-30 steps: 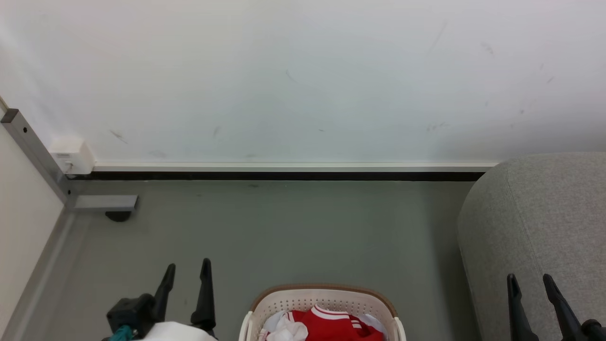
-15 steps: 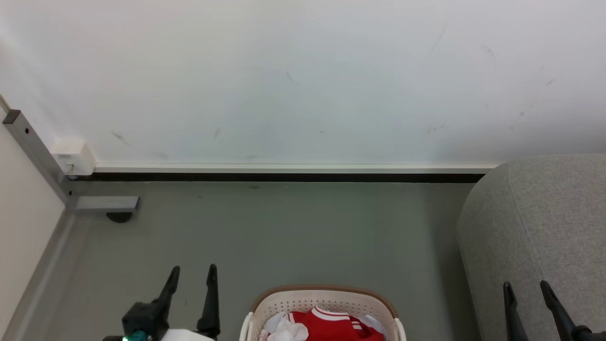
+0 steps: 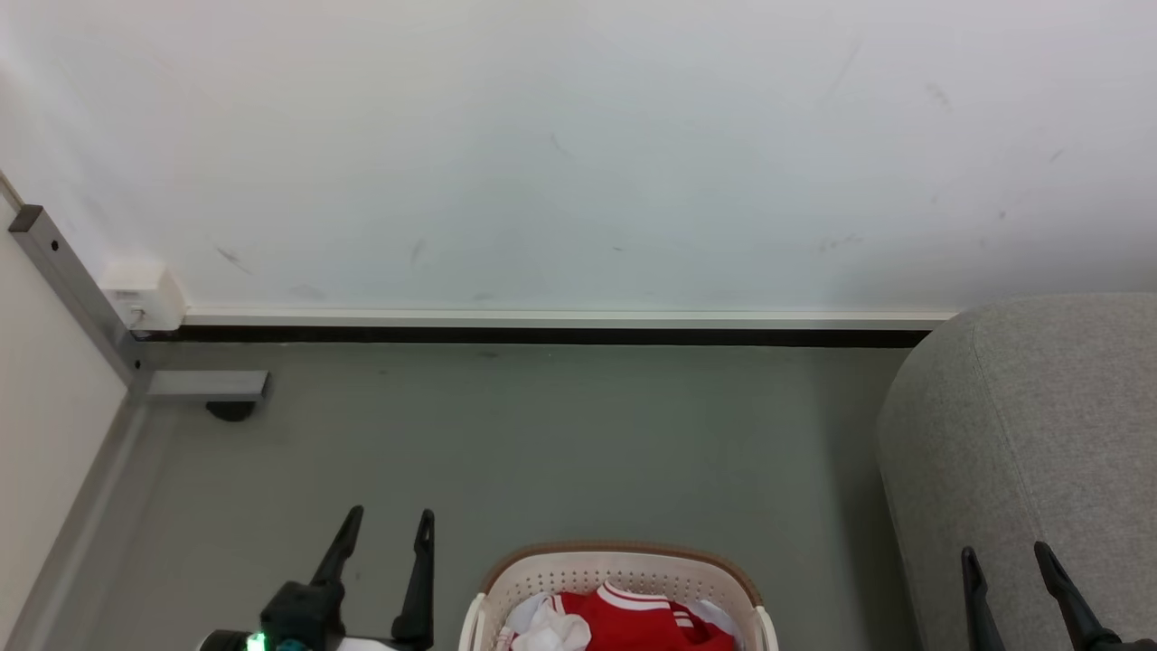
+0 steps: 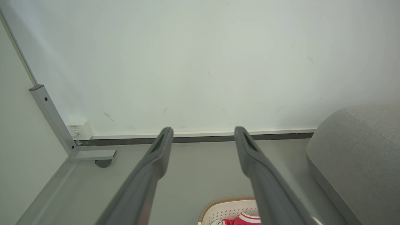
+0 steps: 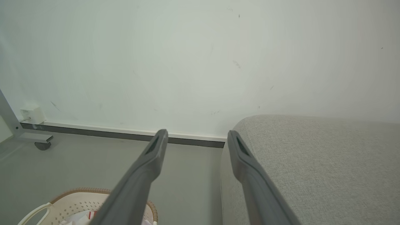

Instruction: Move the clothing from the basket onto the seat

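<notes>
My head camera looks forward and down from above onto the grey floor [image 3: 578,434] and faces the white wall [image 3: 578,136]. The oval cream perforated plastic basket with a brown rim [image 3: 624,570] lies at this view's bottom edge, and the large grey woven-fabric seat [image 3: 1039,407] at its right edge.

My left wrist camera sights along my left gripper [image 4: 203,129] toward the same wall at a flatter angle.

My right wrist camera sights along my right gripper [image 5: 197,132], close beside the seat, which lies at its lower right.

All three views share the wall, the black baseboard strip [image 3: 542,336], the small white wall box [image 3: 140,294], the grey metal post [image 3: 68,287], the basket's far rim and the seat's rounded corner.
</notes>
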